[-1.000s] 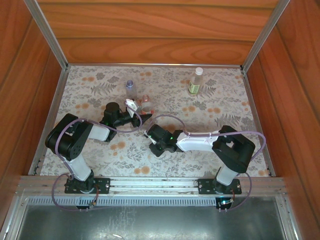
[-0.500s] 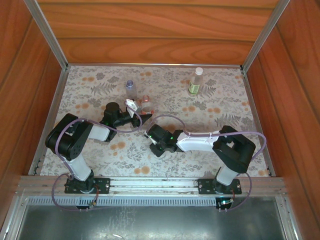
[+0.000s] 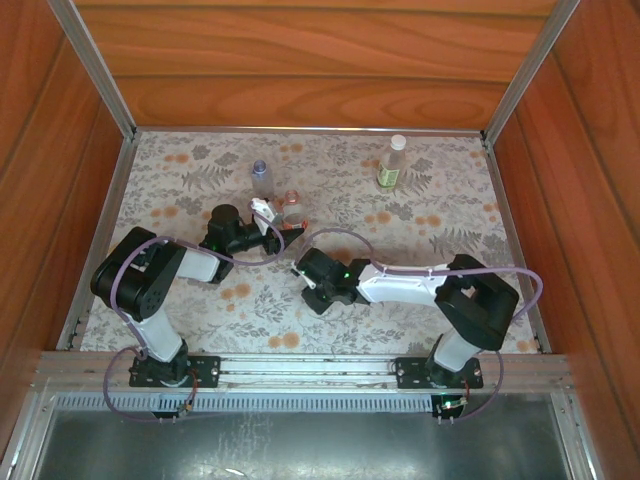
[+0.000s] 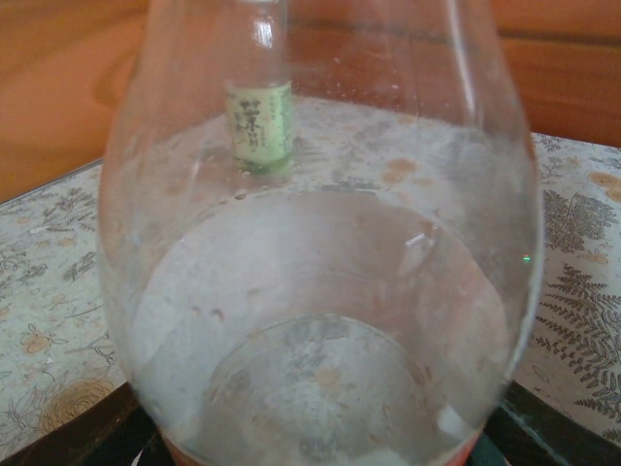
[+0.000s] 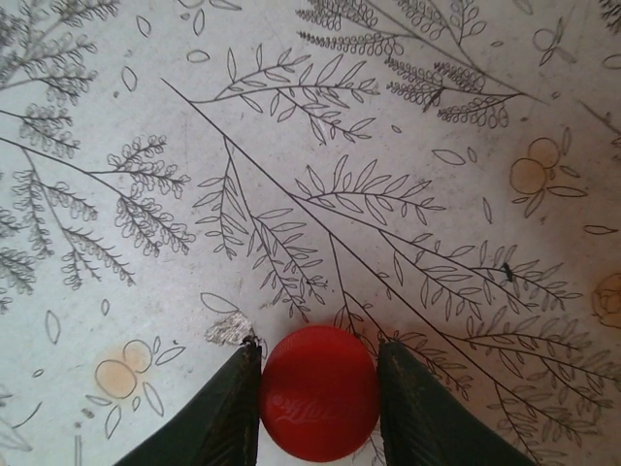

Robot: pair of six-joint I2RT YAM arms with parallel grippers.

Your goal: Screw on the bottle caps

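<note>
The right gripper (image 5: 319, 349) has just pinched the red cap (image 5: 319, 393), so it can go to the bottle (image 4: 320, 291) clamped in the left gripper (image 3: 278, 220).

soft even light, mild close-up blur

the table (image 3: 260, 315) has a pale top printed with grey ferns and orange flowers. reddish-brown wood panels with clear grain wall it in: a back wall (image 3: 310, 70), a left wall (image 3: 40, 200) and a right wall (image 3: 600, 180). silver metal posts (image 3: 95, 70) rise at the far corners. a metal rail (image 3: 310, 368) runs along the near edge, with a dull grey sheet (image 3: 300, 440) below it. the light is soft and even.
</note>
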